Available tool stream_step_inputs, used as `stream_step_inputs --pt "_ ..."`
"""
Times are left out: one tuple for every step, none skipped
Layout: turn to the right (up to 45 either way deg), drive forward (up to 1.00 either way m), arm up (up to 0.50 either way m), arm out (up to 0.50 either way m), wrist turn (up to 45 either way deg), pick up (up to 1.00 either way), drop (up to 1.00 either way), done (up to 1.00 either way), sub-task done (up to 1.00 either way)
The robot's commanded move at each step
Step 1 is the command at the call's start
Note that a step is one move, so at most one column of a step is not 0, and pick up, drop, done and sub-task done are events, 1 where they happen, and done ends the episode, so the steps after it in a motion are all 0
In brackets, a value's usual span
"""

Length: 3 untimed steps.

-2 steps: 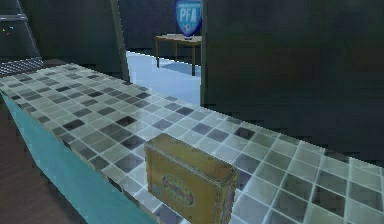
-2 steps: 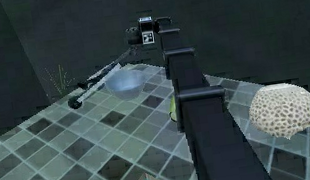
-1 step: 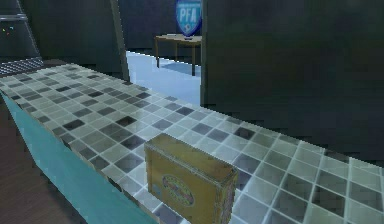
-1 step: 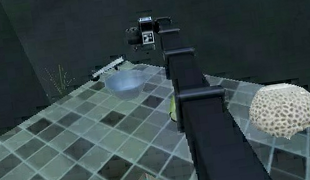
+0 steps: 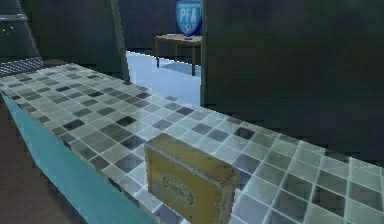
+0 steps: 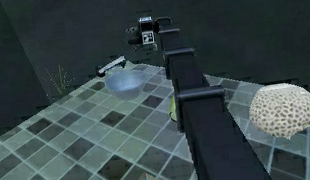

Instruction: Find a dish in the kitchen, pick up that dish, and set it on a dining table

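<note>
Counter point(image 6: 79, 139): claw point(image 6: 109, 65) nr bowl point(image 6: 125, 81), hold unclear

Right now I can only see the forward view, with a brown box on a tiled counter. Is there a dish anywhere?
Observer: Yes. The arm side view shows a pale blue bowl standing on the tiled counter.
Operator: Is the arm near it?
Observer: The arm points out toward it, and the jaws appear close to the bowl in the picture. I cannot tell whether they touch or hold it.
Operator: Is anything else over there?
Observer: A white, bumpy round thing sits on the counter at that view's right.
</note>
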Motion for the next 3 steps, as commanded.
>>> stream_step_inputs --pt "0.0 0.00 -0.08 0.00 0.0 0.00 0.00 0.00 0.00" --pt "0.0 0.00 0.00 0.00 0.0 1.00 0.00 0.00 0.00" --pt "0.0 0.00 0.08 0.00 0.0 0.00 0.00 0.00 0.00"
